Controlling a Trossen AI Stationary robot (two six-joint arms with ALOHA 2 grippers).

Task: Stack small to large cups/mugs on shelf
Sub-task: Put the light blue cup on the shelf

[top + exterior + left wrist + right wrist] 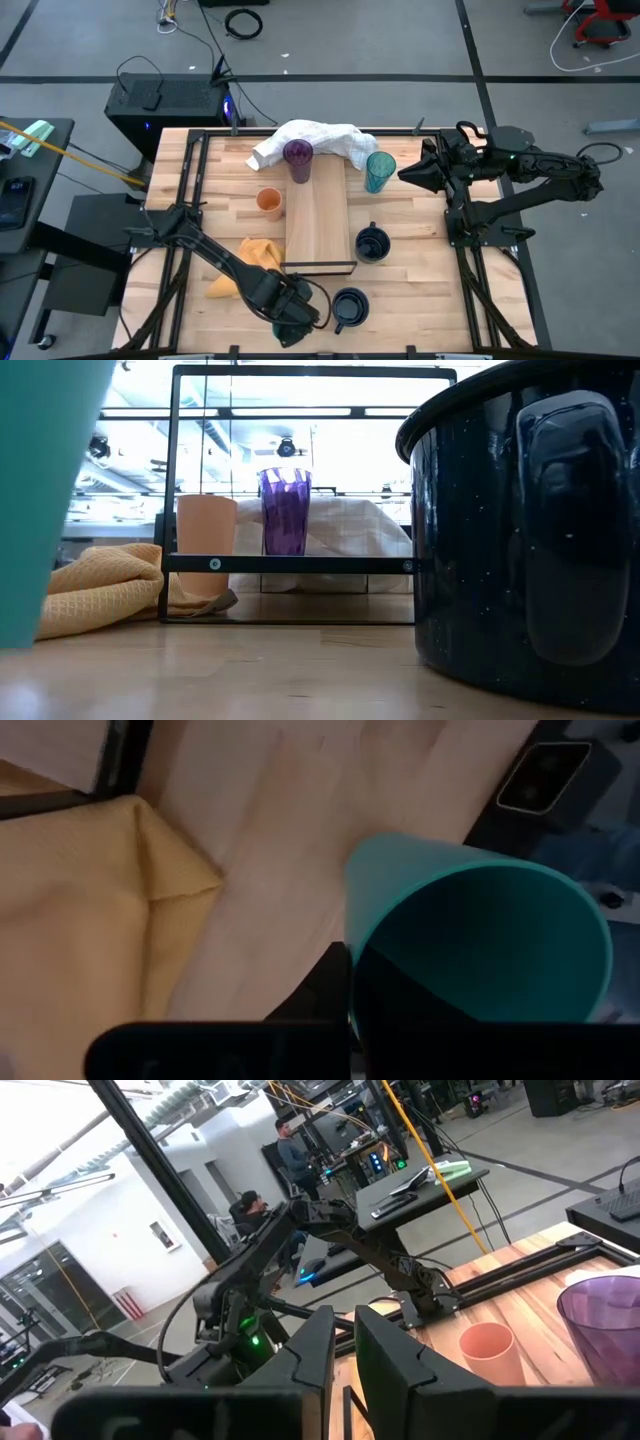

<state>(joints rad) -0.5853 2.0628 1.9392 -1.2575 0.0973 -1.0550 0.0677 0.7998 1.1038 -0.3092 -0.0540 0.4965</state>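
Left pincer (292, 325) stands at the near edge of the tabletop (420, 300), closed on the wall of the short teal cup (480, 935); in the left wrist view one dark finger lies inside the rim and the cup is gripped through its wall. Whether the cup's base rests on the wood or is clear of it cannot be told.

Handling: the cup looks like thin, smooth plastic, judged light and fairly stiff but slippery; a pinch on the rim may let it swing or slip if moved sharply. The present hold, near the rim, seems adequate for so light an item.

Orientation: in the wrist view the mouth faces the camera; the cup's long axis runs mouth to base. True tilt cannot be judged.

Just beside the pincer sit a navy mug (350, 305) and a yellow cloth (255, 262). The shelf (318, 220) lies between them and the far side, its long axis running near to far, dark rim nearest. On or at it: a purple tumbler (298, 158). An orange cup (270, 203), a second navy mug (372, 243) and a teal tumbler (379, 170) flank it.

Right pincer (412, 174) waits at the right side, near the teal tumbler, jaws nearly together, holding nothing.
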